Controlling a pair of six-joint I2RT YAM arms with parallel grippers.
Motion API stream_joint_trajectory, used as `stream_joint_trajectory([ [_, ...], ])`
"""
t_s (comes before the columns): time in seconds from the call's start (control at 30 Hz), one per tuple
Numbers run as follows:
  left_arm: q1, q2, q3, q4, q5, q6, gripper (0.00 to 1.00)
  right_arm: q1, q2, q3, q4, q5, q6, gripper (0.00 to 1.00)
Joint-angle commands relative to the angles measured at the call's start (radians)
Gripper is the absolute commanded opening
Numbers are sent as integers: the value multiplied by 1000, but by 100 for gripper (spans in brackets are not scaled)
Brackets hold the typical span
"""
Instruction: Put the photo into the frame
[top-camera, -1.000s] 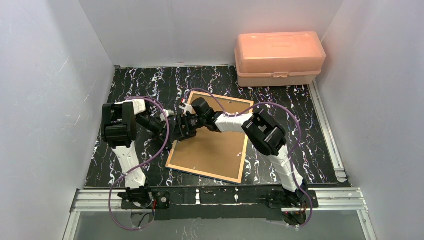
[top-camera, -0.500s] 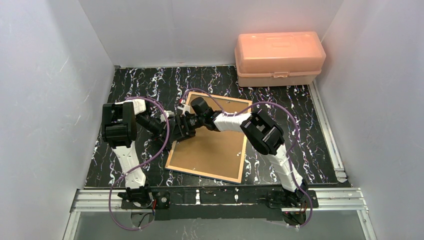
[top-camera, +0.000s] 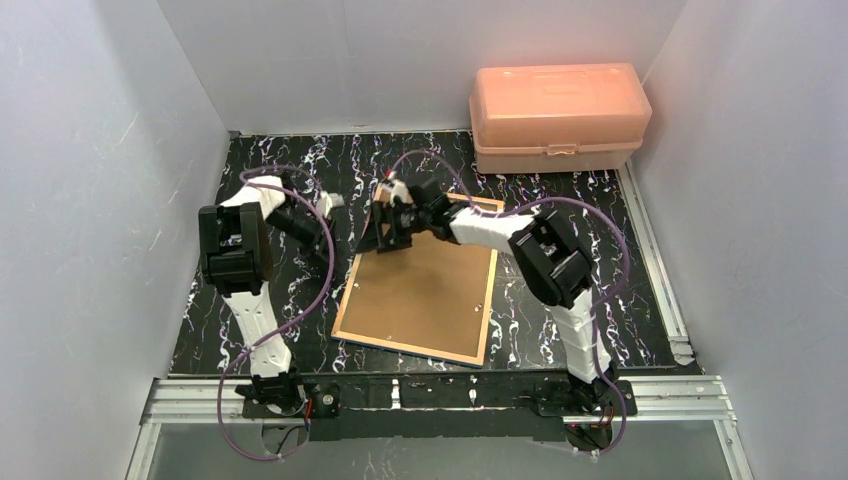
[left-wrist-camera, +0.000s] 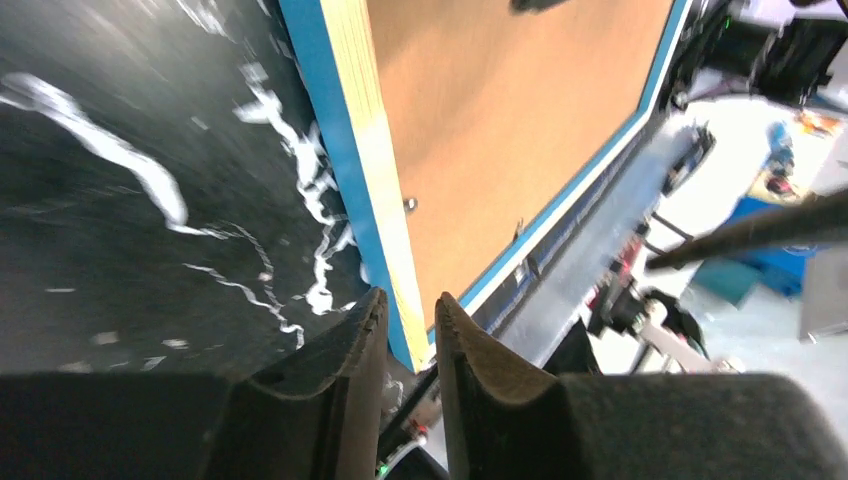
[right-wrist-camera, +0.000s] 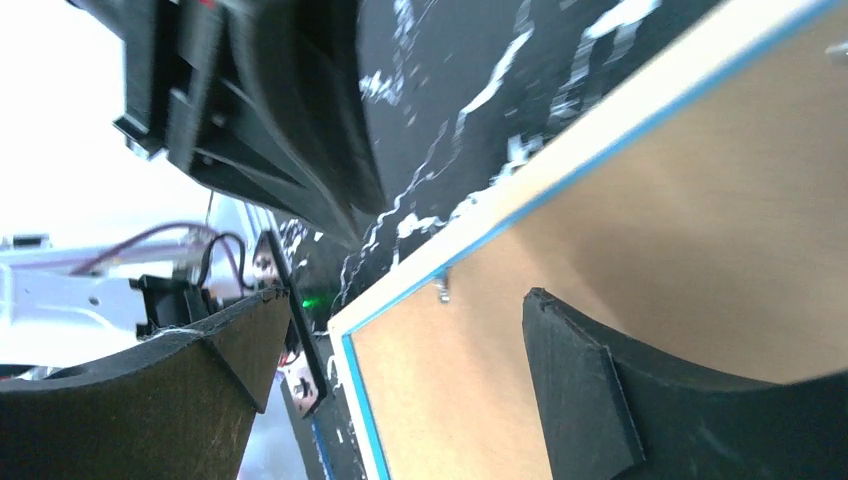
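Note:
The frame (top-camera: 405, 349) lies face down on the black marbled table, its brown backing board (top-camera: 425, 290) facing up. The photo is hidden. My right gripper (top-camera: 385, 235) hovers over the frame's far left corner, jaws wide open and empty. In the right wrist view it (right-wrist-camera: 400, 370) straddles the wood-and-blue frame edge (right-wrist-camera: 600, 135) and the backing board (right-wrist-camera: 700, 220). My left gripper (top-camera: 335, 203) is off the frame, to its far left. In the left wrist view it (left-wrist-camera: 412, 310) shows only a narrow gap and holds nothing, with the frame edge (left-wrist-camera: 375, 150) beyond.
A pink plastic box (top-camera: 555, 115) stands at the back right against the wall. White walls close in the left, right and back. A small metal tab (right-wrist-camera: 443, 288) sits on the backing near the frame edge.
My left gripper has moved up and a little farther back, beside the frame's left edge. My right gripper has moved farther back, to the frame's far left corner. The frame still lies flat.

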Motion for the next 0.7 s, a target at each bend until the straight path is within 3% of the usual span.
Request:
stream_joint_trajectory([
  [0.0,17,25,200,-13,60,-70,25,-93,-90,-38,14,111,8,95],
  [0.1,10,137,350,18,82,-173,28,-110,-77,-28,1,161,15,95],
  [0.2,-13,234,454,27,115,-234,39,-127,-53,-20,15,194,38,94],
  [0.37,-53,289,497,83,111,-295,40,-142,16,36,35,213,60,93],
  [0.53,-53,326,496,113,112,-321,36,-152,102,143,11,225,39,93],
  [0.67,-53,347,490,125,129,-329,23,-163,163,201,11,228,37,92],
])
